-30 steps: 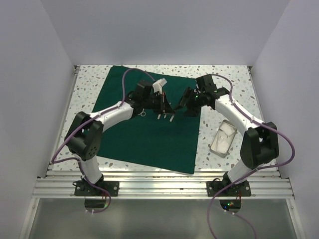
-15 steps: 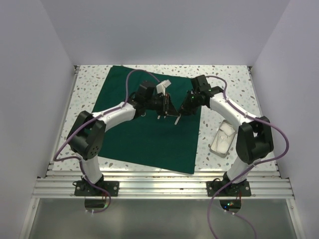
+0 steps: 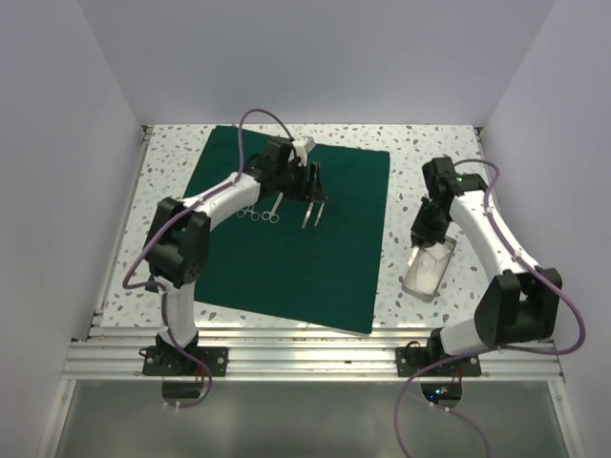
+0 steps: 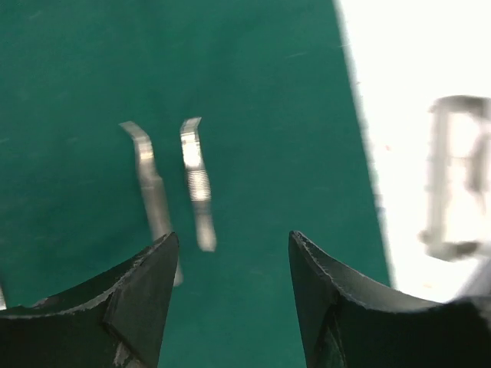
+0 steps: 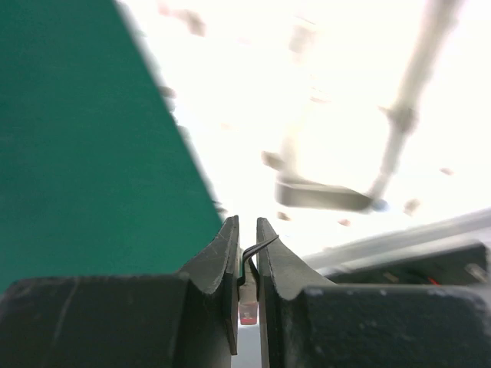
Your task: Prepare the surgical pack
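Preparing the surgical pack: the dark green drape (image 3: 286, 272) lay spread flat over the speckled table (image 3: 420, 153), its near right corner reaching toward the arms' bases. The left arm stretched across the far half of the cloth. The left gripper (image 4: 232, 236) was seen from its wrist camera with its jaws standing wide apart and nothing between them. Just ahead of its fingertips two slim steel instruments (image 4: 198, 180) rested on the cloth, side by side and slightly spread. The scissors (image 3: 260, 214) lay on the drape just to the left of that gripper, handles toward the near edge. Off the cloth, to its right and near its edge, the small metal tray (image 3: 409, 286) sat on the bare table with white gauze (image 3: 431, 260) inside. The right gripper (image 5: 245, 224) hung over the tray's far end, well apart from the left one, its jaws drawn almost together with only a narrow slit between them. A thin dark curl (image 5: 259, 247) showed in that slit. What it was, and whether it was gripped, could not be told.
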Tool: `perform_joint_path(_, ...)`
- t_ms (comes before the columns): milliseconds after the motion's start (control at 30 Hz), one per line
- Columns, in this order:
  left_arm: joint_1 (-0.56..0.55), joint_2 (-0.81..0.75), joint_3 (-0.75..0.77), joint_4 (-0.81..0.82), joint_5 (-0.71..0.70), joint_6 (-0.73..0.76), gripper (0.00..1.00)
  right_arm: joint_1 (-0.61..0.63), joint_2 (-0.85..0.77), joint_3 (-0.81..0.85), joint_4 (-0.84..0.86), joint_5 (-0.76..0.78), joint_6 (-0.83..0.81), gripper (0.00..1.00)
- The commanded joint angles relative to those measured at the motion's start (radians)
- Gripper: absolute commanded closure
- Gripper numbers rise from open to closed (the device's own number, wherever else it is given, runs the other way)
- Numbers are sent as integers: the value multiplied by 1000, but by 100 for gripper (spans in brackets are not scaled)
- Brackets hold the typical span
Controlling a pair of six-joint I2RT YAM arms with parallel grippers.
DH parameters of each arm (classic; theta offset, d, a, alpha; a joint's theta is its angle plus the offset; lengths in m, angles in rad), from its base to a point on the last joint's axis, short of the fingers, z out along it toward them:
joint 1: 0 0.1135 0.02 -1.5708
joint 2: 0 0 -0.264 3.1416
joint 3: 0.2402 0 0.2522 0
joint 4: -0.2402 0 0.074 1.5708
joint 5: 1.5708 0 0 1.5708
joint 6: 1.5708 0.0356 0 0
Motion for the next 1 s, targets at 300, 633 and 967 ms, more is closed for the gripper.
perform_joint_path(300,-90,223,191,-181,-461,130,36,-93,6,-231,6,206,-121,100)
perform_joint_path(633,-114,240,219,-193,-579,137,43,-122,105,-197,58,189,-145,77)
perform_joint_path(967,-119,269,225,-187,-576,143,73,-122,53,-104,-25,161,-144,54)
